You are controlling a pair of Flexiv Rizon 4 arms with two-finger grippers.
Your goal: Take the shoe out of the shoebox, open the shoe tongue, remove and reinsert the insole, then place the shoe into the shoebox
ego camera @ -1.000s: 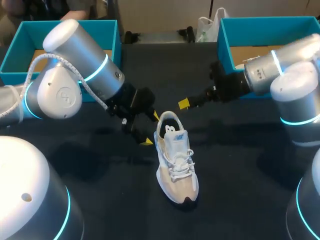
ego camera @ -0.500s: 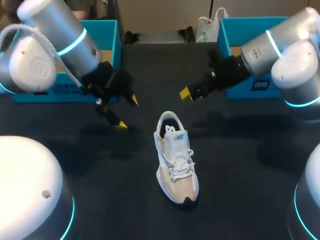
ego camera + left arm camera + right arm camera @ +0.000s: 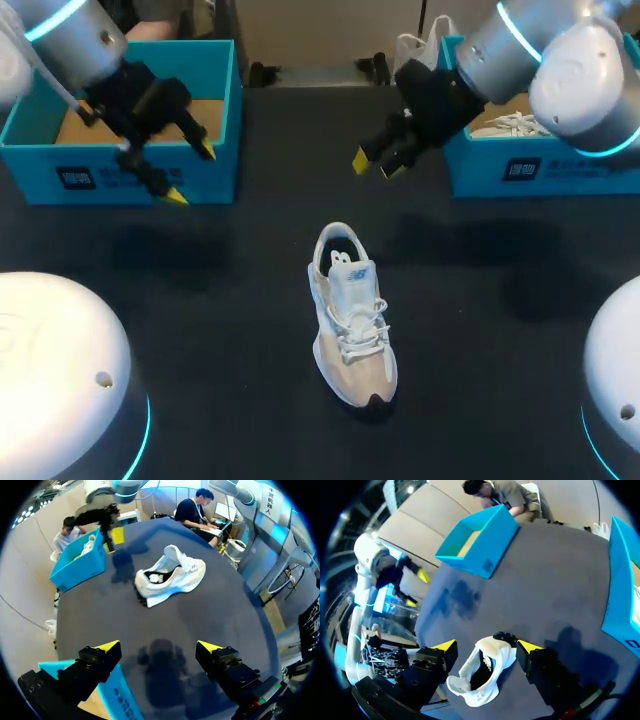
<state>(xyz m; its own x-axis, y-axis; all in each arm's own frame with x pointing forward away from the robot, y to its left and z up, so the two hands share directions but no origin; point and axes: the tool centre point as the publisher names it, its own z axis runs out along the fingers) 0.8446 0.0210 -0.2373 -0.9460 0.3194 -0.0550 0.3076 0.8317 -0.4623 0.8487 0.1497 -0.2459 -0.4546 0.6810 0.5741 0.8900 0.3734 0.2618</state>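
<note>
The shoe (image 3: 352, 318) stands upright at the centre of the bench (image 3: 200, 300). The left end effector (image 3: 190, 173) and the right end effector (image 3: 376, 165) are both released and empty, well apart from the shoe.

So my tabletop (image 3: 250, 330) is a dark, matte surface, nothing fancy. Sitting right about in the middle is a white shoe (image 3: 352, 320), upright on its sole, dark toe tip pointing at the near edge and heel toward the far side. At the far left there's an open teal left shoebox (image 3: 225, 120), and at the far right a matching right shoebox (image 3: 580, 172). Both boxes sit well apart from the shoe.
</note>
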